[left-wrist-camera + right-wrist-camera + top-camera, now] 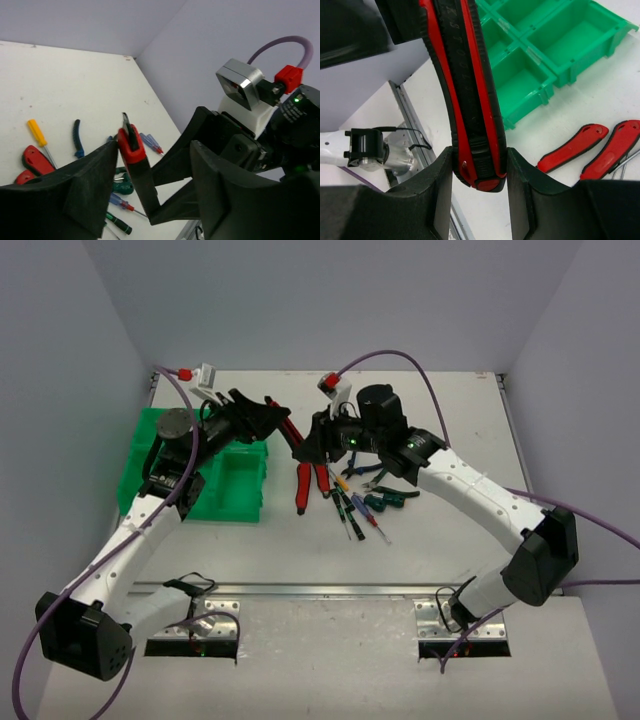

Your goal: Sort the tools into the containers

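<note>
- R gripper [480,167]: clenched on the butt end of the red-and-black tool [467,90]; tool held in mid-air above the table [450,420], between the green bin [235,485] and the loose tools [345,502], not over any compartment
- L gripper [155,150]: jaws spread either side of the tool's far end, one pad touching or nearly touching it, clear gap to the other; no grip yet
- Risk 1, drop: if R lets go before L has clamped, the tool prob. falls to the table short of the bin, or onto the loose tools
- Risk 2, twist: L pads meet the tool off-centre w/ R clamped at the other end, so it may lever or slip in R's pads
- Risk 3, clash: the two grippers stand v. close; L fingers shutting beside R's fingers could strike them
- Risk 4, poor hold: L has only the body near the tip between its pads; a shallow pinch may let the long body swing en route to the bin
</note>
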`<state>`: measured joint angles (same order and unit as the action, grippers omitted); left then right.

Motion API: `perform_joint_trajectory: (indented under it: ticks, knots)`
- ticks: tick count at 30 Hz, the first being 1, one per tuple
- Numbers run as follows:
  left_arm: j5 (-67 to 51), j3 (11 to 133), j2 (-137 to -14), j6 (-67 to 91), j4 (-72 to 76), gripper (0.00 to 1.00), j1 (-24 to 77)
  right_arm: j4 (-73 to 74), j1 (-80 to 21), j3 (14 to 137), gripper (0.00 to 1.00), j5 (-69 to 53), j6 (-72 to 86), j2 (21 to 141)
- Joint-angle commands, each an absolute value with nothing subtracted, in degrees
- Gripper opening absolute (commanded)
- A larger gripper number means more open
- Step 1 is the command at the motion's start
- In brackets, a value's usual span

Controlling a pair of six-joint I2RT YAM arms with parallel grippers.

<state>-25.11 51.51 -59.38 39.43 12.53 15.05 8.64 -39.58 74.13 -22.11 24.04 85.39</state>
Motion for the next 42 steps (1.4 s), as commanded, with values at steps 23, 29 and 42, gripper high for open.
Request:
perform_joint_trajectory:
  ticks: [23,29,42]
  knots:
    - [34.6,81.29,-79.29,19.41,-21.77,0.0,7.27,4.37,-31.5,58.37,0.99,-10.13,27.3,72.03]
    - [46.31,94.2,-91.97,17.01,-27.66,0.0,2.16,7.5,-29.45,52.35,0.99,-10.25,24.11,66.83]
    - [40.73,85.93,-99.75,-2.69,2.85,0.0,-8.23,8.08,-29.36,49.3,0.99,-11.2,22.68,60.84]
